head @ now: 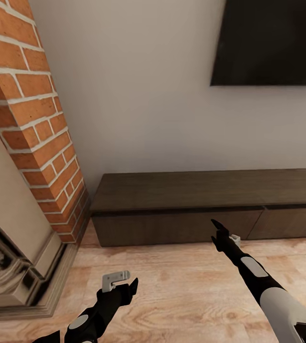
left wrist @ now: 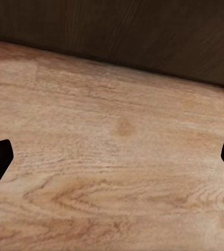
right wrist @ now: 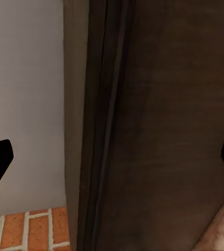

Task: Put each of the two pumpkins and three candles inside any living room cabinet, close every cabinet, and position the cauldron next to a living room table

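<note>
So the right pincer (head: 219,230) is spread wide and holding nothing, tips aimed straight at the cabinet (head: 181,227), which sits just ahead of it with every drawer front flush and shut. That cabinet runs long, sideways across the pincer's reach, along the wall under the dark screen (head: 272,40). The left pincer (head: 122,284) is also open and empty, hanging back over the wood floor (head: 172,295), so the right arm is clearly nearer. My guess is the left-end drawer gets opened next. No pumpkins or candles around here.
</note>
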You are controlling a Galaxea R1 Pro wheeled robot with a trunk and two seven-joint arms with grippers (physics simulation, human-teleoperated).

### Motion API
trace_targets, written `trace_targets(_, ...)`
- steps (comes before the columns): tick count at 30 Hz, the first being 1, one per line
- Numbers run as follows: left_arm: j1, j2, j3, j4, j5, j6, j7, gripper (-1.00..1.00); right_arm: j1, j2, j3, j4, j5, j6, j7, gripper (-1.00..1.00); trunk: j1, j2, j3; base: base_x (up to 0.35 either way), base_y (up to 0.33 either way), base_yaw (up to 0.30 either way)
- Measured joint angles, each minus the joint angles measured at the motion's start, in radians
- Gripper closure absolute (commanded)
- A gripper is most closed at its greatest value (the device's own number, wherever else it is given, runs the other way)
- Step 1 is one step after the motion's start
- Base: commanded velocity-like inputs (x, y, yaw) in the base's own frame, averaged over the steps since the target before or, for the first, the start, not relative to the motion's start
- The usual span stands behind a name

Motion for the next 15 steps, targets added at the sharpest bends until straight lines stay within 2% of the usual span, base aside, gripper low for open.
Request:
trace_targets(8, 0.000, -0.001, -0.001, 0.000, 0.000, 0.000, 0.000, -1.00, 0.000, -0.004, 0.000, -0.001, -0.001, -0.001, 0.001, -1.00, 0.004, -0.002, -0.031, 0.003, 0.000, 0.000)
trace_targets(15, 0.000, -0.002, 0.000, 0.000, 0.000, 0.000, 0.000, -1.00, 0.000, -0.008, 0.002, -0.001, 0.005, 0.005, 0.006, -1.00, 0.004, -0.002, -0.031, 0.000, 0.000, 0.000)
